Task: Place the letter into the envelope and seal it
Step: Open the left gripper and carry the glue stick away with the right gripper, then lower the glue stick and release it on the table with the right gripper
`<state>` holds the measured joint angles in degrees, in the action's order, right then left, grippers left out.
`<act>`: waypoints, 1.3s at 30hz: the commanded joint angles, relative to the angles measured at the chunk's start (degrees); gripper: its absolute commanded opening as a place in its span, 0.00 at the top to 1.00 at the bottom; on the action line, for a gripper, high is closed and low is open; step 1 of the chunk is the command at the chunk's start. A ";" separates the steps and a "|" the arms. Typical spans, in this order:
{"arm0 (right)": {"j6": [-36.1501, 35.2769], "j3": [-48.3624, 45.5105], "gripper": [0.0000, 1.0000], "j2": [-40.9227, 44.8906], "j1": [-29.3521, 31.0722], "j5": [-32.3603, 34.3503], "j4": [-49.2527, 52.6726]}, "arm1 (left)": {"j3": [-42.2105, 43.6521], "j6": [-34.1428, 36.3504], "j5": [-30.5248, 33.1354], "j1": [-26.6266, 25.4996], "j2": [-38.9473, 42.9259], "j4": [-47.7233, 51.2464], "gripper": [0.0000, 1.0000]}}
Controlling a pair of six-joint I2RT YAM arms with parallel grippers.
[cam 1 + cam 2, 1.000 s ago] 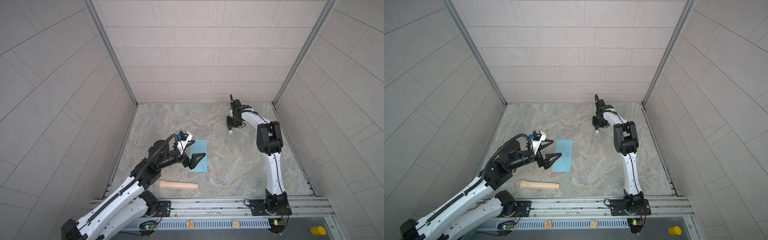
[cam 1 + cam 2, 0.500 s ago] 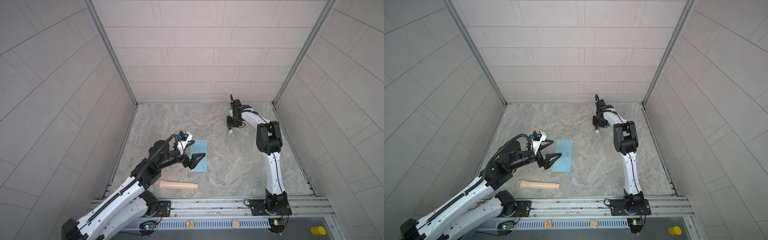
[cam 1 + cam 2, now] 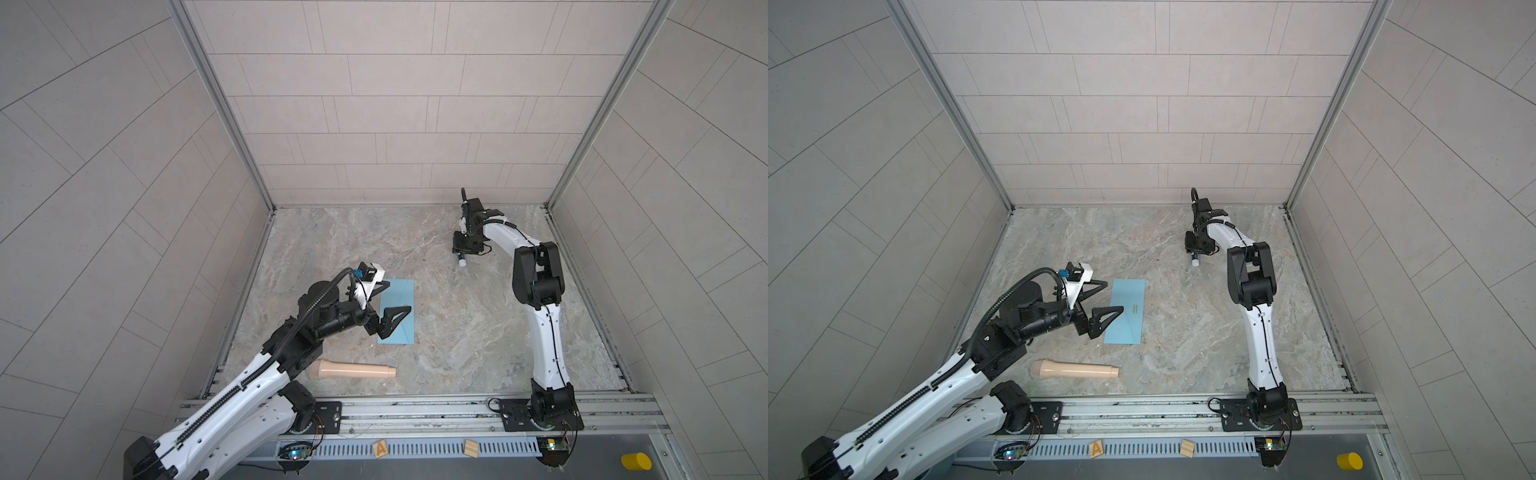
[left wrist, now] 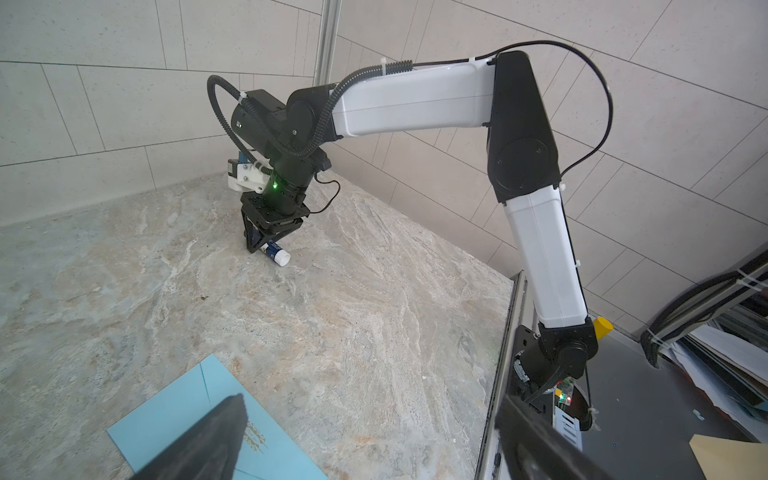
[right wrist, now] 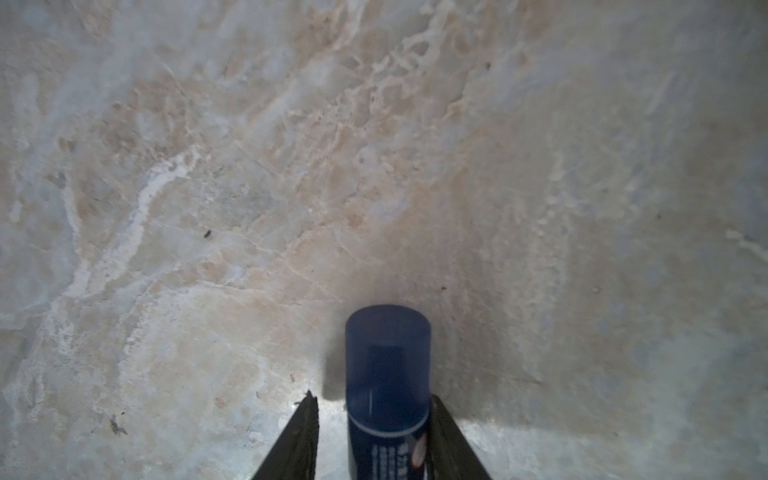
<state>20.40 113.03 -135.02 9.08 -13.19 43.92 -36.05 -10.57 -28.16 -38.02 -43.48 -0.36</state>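
The envelope (image 3: 1130, 291) lies flat, flap down, slightly left of the worktop's (image 3: 457, 332) middle. The letter is not in sight (perhaps inside). It is thin, light paper that will likely slide, so it is best pinched at an edge or the flap. The left claw (image 3: 398, 296) hovers over it, jaws wide apart. Near the back edge, the right claw (image 5: 372, 399) straddles a lying glue stick (image 5: 386, 353), jaws parted and not clamping.

Jaws spread, the left gripper (image 3: 1114, 296) hovered over the edge of the envelope (image 3: 1128, 312); well beyond it, the right gripper (image 3: 1195, 252) covered a tube (image 3: 1195, 261).
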 commanded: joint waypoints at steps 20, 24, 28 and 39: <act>0.34 0.43 0.37 -3.09 -0.53 0.04 3.01 | 1.26 -0.28 0.65 -0.02 1.21 -1.44 0.00; 0.43 0.67 0.34 -3.06 -0.56 -0.06 3.14 | 1.26 -0.31 0.73 -0.01 1.38 -1.31 0.00; 0.43 1.31 0.31 -2.67 -0.63 -0.26 3.67 | 1.25 -0.26 1.26 0.04 1.53 -0.97 0.00; -0.36 3.55 0.16 9.57 -0.91 -0.26 5.39 | -0.69 0.26 17.05 0.03 2.45 3.23 0.00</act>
<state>20.38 115.04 -133.99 8.49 -14.26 47.44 -35.33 -10.61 -18.81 -38.02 -41.91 1.23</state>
